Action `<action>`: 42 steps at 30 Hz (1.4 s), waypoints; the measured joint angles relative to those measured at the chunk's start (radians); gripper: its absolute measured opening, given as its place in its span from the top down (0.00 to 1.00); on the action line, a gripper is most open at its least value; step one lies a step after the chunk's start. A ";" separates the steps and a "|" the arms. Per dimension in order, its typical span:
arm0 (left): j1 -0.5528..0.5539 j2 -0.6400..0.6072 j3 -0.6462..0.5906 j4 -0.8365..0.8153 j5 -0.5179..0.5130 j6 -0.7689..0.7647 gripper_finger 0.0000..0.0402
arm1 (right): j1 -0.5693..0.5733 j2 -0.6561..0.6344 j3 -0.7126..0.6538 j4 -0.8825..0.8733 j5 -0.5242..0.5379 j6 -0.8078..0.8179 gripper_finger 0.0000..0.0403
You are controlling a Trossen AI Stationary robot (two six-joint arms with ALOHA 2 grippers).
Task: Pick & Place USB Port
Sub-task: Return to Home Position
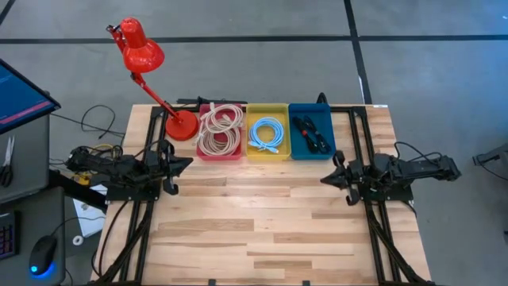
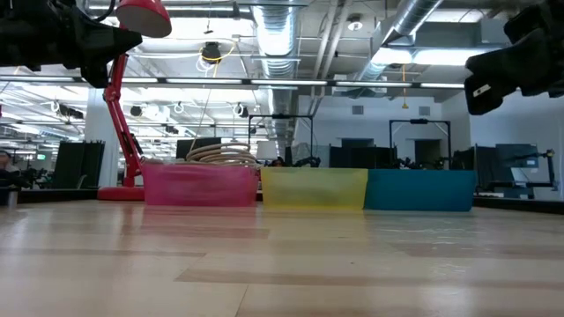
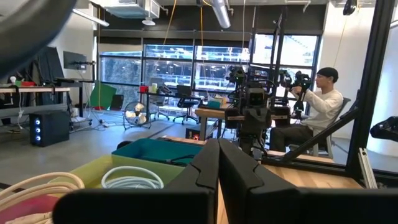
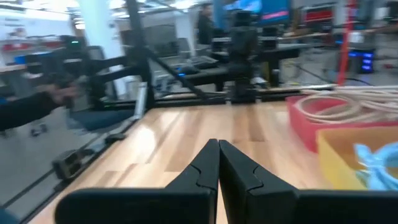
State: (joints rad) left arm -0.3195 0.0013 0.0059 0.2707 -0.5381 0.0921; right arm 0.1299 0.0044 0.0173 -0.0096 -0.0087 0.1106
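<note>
Three bins stand in a row at the table's far edge. The pink bin [image 1: 219,132] holds coiled beige cables, the yellow bin [image 1: 268,133] a light blue cable, and the blue bin [image 1: 312,132] dark cables. In the low view they show as pink bin [image 2: 199,185], yellow bin [image 2: 313,188] and blue bin [image 2: 418,190]. My left gripper [image 1: 184,164] hovers shut over the table's left side, pointing right. My right gripper [image 1: 327,179] hovers shut over the right side, pointing left. In the wrist views, the left gripper [image 3: 218,163] and the right gripper [image 4: 218,163] show fingertips pressed together, holding nothing.
A red desk lamp [image 1: 151,71] stands on its base at the table's far left corner, beside the pink bin. Bare wooden tabletop [image 1: 262,214] spreads between the arms and toward the near edge. A person [image 3: 314,102] sits in the room beyond the table.
</note>
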 joint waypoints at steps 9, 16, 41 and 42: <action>0.000 0.000 0.000 0.001 0.000 0.000 0.99 | 0.013 0.038 0.000 0.005 -0.035 0.008 1.00; 0.000 0.000 0.000 0.016 0.000 0.000 0.99 | 0.011 0.038 0.000 0.004 -0.035 0.072 1.00; 0.000 0.007 0.000 0.019 -0.015 0.000 0.97 | 0.012 0.039 -0.001 0.003 -0.035 0.074 1.00; 0.000 0.007 0.000 0.019 -0.015 0.000 0.97 | 0.012 0.039 -0.001 0.003 -0.035 0.074 1.00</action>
State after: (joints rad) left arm -0.3199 0.0086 0.0063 0.2893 -0.5529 0.0921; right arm 0.1415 0.0429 0.0166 -0.0067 -0.0441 0.1844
